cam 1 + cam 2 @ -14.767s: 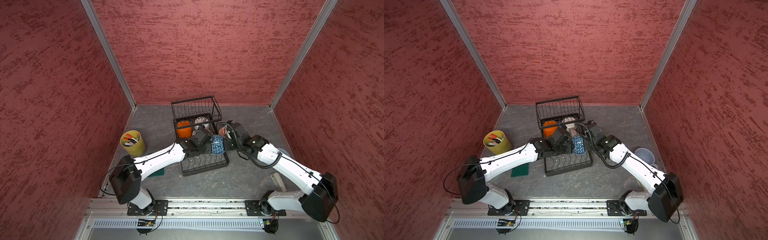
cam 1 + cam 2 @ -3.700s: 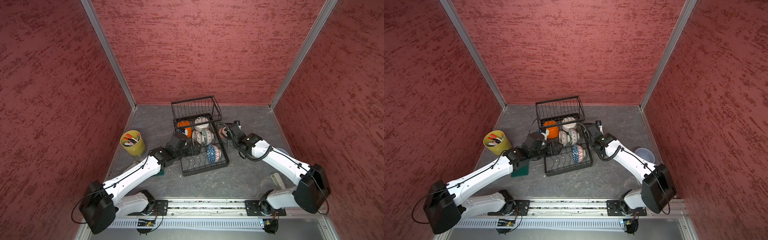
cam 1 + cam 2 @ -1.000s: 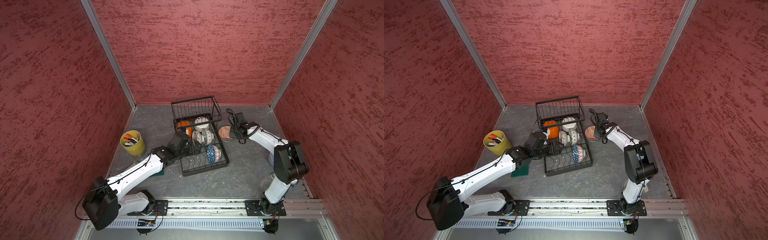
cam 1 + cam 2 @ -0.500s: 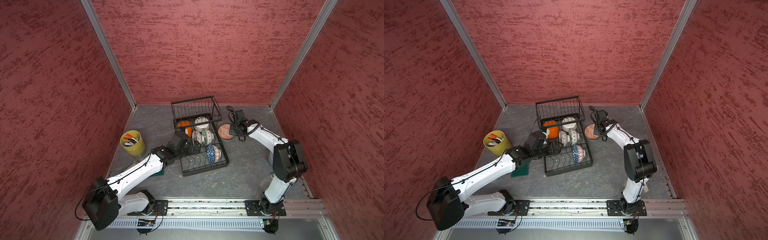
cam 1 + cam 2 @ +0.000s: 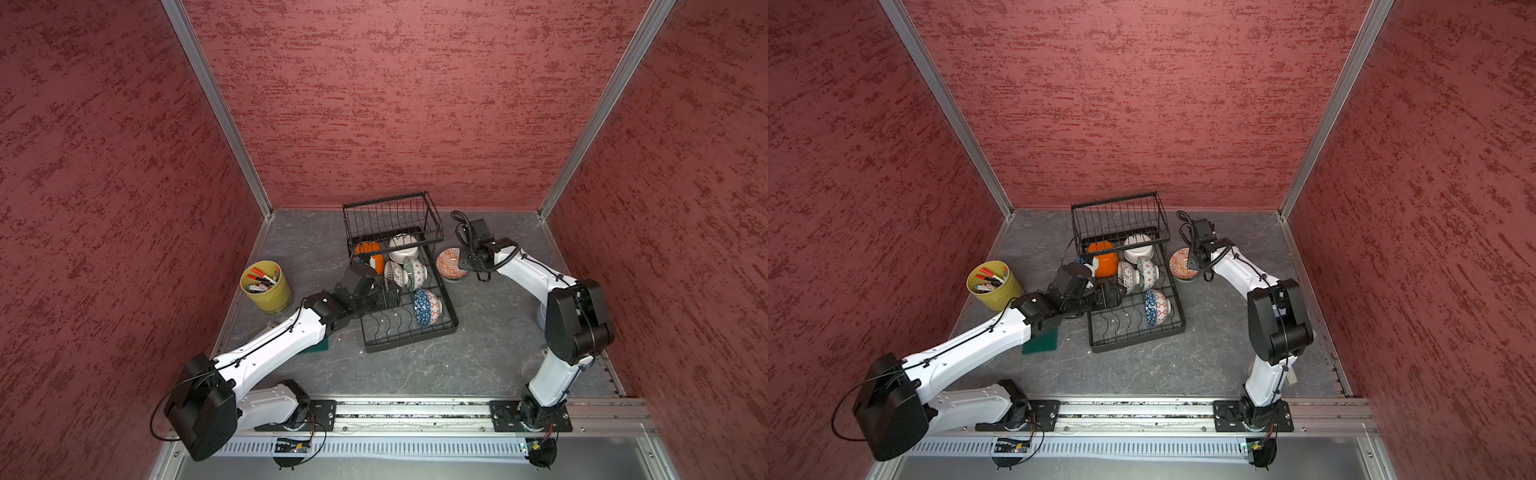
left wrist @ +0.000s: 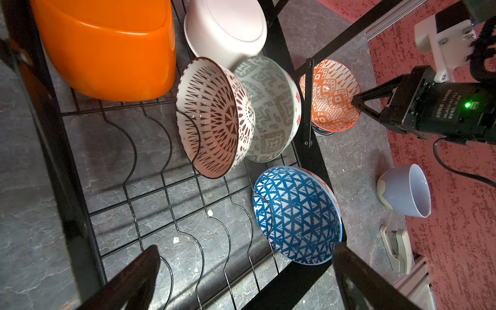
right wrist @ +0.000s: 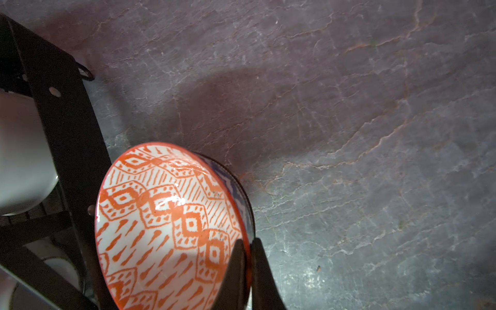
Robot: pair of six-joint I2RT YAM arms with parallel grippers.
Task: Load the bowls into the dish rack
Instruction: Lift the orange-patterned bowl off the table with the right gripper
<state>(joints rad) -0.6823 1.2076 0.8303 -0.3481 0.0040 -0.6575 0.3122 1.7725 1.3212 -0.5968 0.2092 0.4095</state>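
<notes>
So the right jaws are clamped on the rim of the orange patterned bowl (image 5: pixel 450 262), tilted just outside the dish rack (image 5: pixel 454 323); the left jaws gape over the rack. I'd say next it needs lifting over the rail into a free slot.

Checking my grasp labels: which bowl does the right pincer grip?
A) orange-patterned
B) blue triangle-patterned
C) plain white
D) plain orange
A: the right pincer is shut on the rim of the orange-patterned bowl, which is tilted just outside the rack.
</notes>
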